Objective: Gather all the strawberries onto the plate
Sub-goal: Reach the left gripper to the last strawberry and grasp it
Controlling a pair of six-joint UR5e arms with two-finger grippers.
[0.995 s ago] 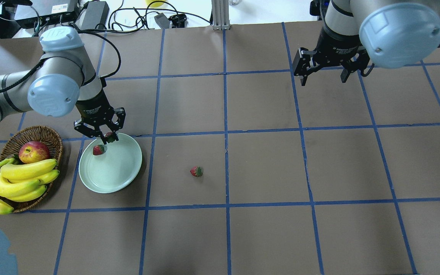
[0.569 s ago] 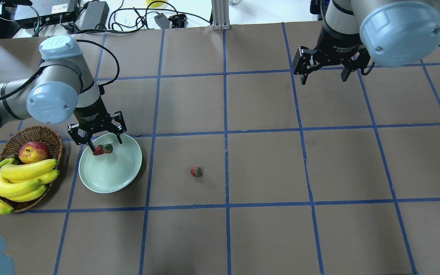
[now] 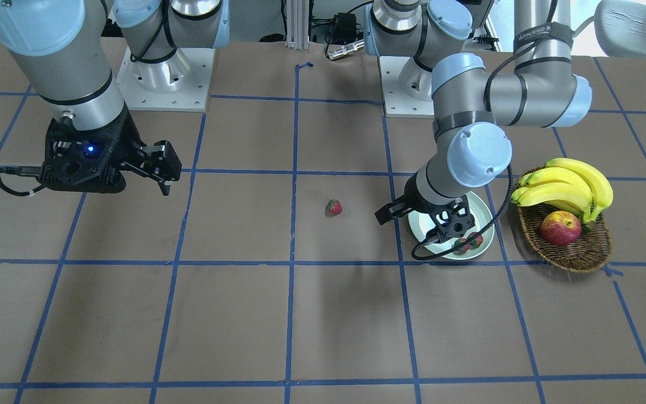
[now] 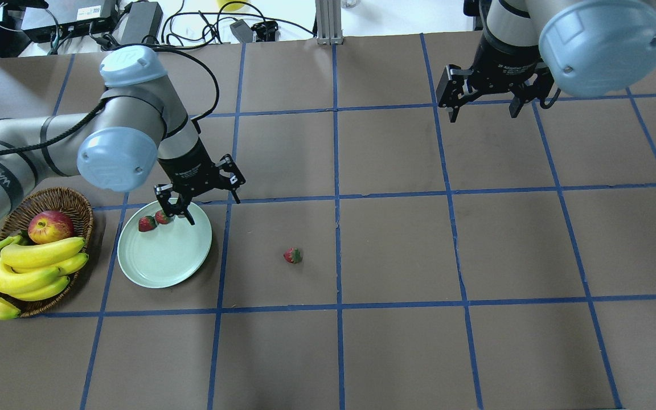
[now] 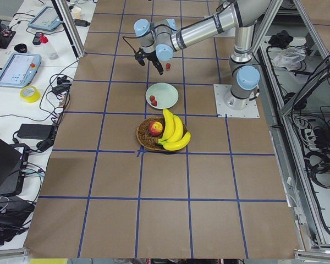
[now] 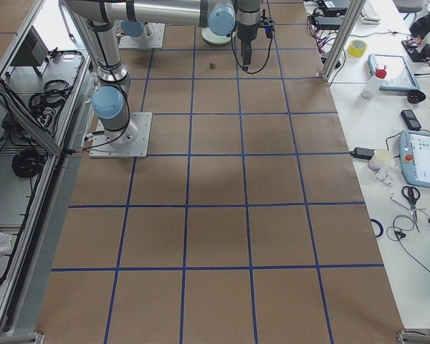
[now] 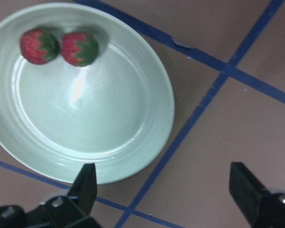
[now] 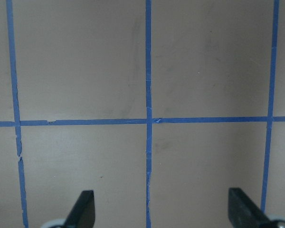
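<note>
Two strawberries (image 4: pixel 147 223) (image 4: pixel 162 217) lie side by side at the far rim of the pale green plate (image 4: pixel 163 259). The left wrist view shows the same pair (image 7: pixel 39 46) (image 7: pixel 80 48) on the plate (image 7: pixel 95 123). A third strawberry (image 4: pixel 293 255) (image 3: pixel 333 207) lies on the brown table to the plate's right. My left gripper (image 4: pixel 214 210) (image 7: pixel 164 190) hovers over the plate's far right rim, open and empty. Far off at the back right, my right gripper (image 4: pixel 484 115) (image 8: pixel 161 209) hangs open over bare table.
A brown wicker basket (image 4: pixel 80 200) left of the plate holds bananas (image 4: pixel 26 267) and an apple (image 4: pixel 50 226). Blue tape lines grid the table. Cables and electronics (image 4: pixel 134 20) lie beyond the far edge.
The strawberry held by my left gripper one second ago now lies on the plate beside the other. The left gripper has opened and moved right along the plate's far rim.
</note>
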